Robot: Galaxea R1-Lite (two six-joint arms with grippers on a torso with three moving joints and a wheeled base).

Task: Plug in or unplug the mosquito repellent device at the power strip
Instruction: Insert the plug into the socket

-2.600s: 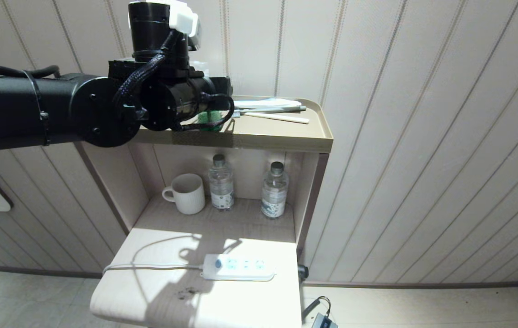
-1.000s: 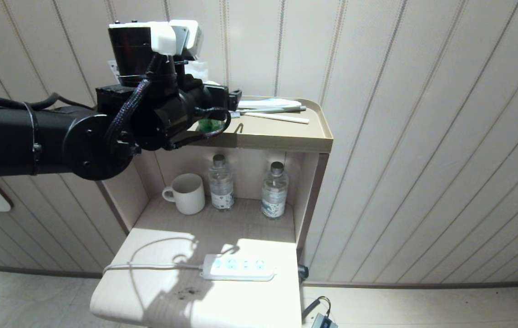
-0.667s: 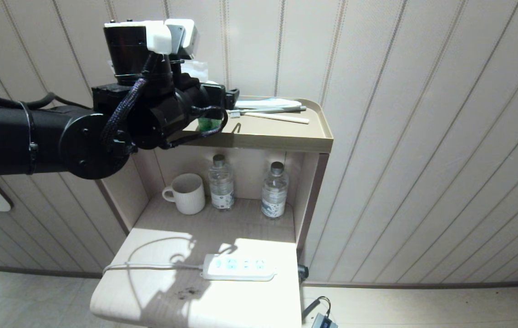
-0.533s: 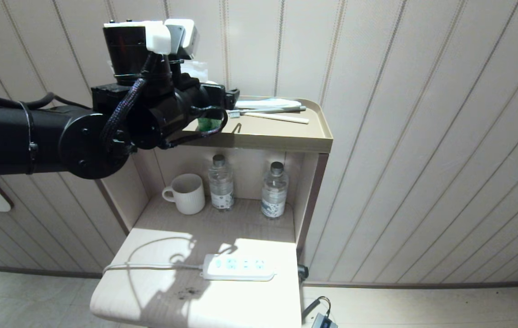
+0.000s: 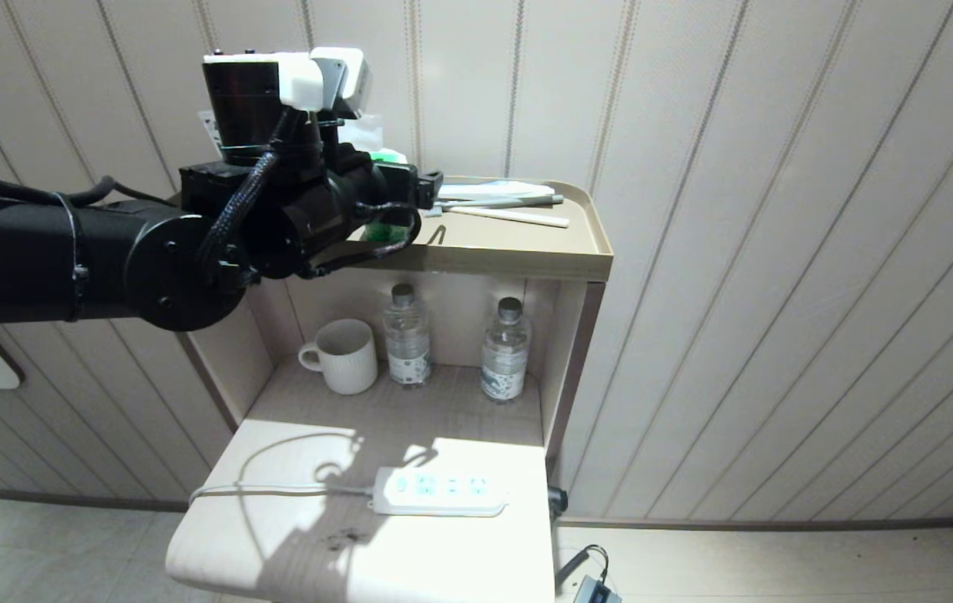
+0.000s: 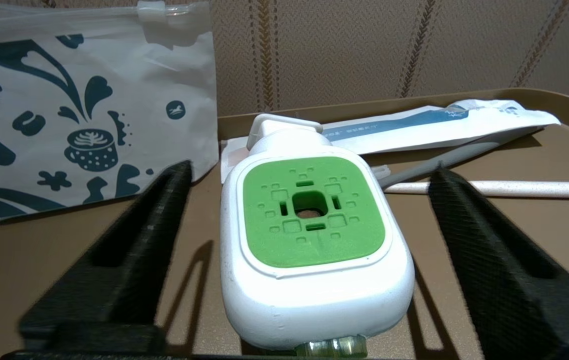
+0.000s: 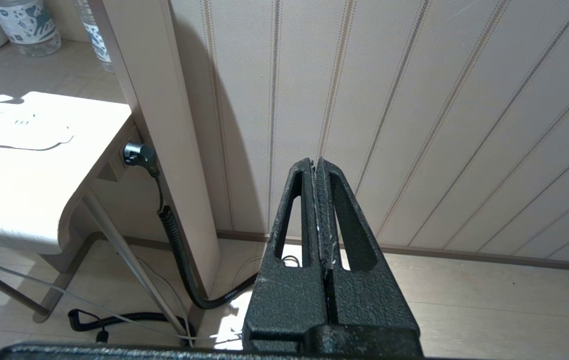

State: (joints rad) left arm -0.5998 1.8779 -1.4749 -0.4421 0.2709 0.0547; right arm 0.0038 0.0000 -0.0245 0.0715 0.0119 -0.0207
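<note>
left gripper: jaws spread wide, one black finger on each side of the mosquito repellent device; gaps show on both sides, nothing gripped, no contact seen.
mosquito repellent device: on the top tray, white shell with green vented face toward the wrist camera, bottle neck at the near end; unplugged.
power strip: on the pale table below the top tray, well apart from the device, sockets free, cord running left.
right gripper: fingers pressed together, empty, low beside the wall panelling.
writing: printed pouch behind the device shows a coffee-cup drawing; white sachet has text, probably too small to read.
shelf under top tray: mug, two water bottles.
</note>
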